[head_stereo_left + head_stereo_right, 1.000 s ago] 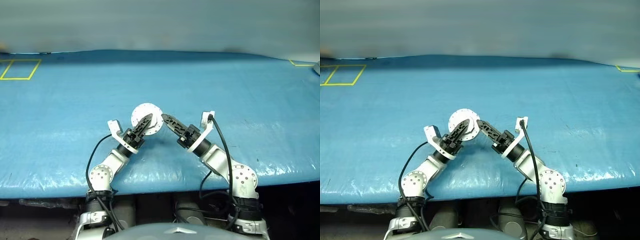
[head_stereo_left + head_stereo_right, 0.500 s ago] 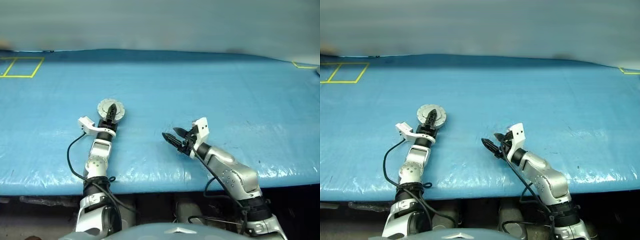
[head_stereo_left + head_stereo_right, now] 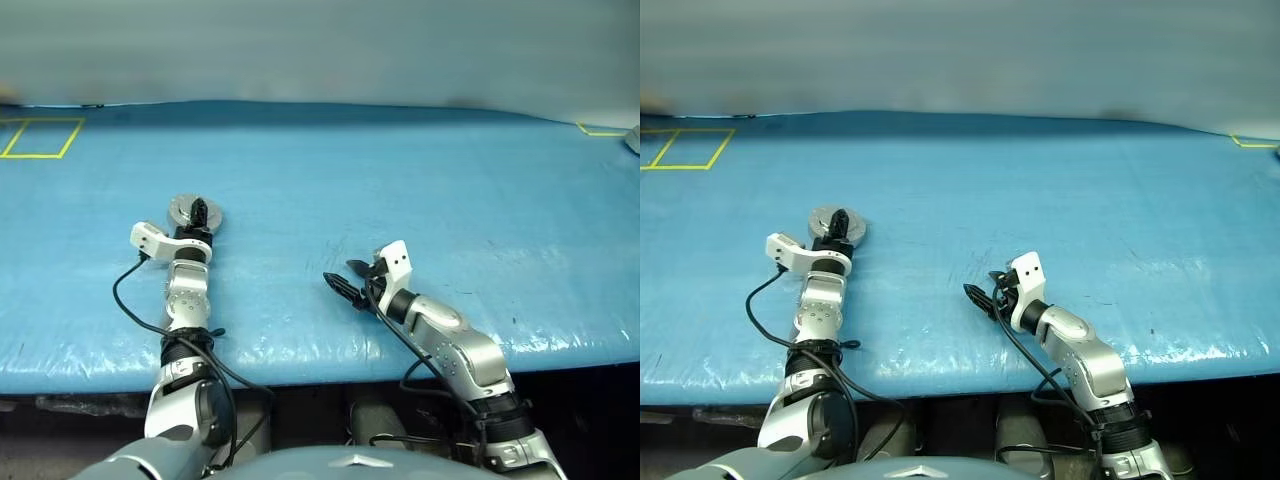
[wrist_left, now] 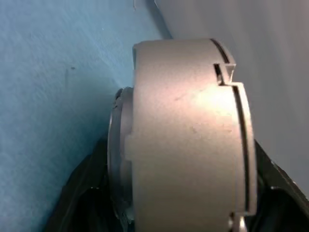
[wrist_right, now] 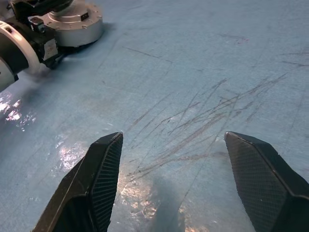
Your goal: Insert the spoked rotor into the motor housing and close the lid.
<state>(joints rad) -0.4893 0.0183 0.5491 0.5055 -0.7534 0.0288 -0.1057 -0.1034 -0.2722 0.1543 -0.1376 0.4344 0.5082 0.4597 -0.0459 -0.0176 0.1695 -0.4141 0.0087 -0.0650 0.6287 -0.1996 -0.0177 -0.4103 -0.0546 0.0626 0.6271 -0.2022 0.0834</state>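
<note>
Left gripper [image 3: 199, 210] is carrying the closed motor housing [image 3: 184, 209] out to ten o'clock on the desk [image 3: 420, 180], fingers still around it, while right gripper [image 5: 176, 181] is hanging open, empty.

Silver-grey jointed arms with loose black cables, white wrist brackets, and black cross-hatched fingers [image 5: 104, 179].

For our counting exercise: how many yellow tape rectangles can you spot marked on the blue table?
2. One yellow rectangle sits at the blue table's far left corner; a second one's corner shows at the far right edge. More may lie outside the picture.
</note>
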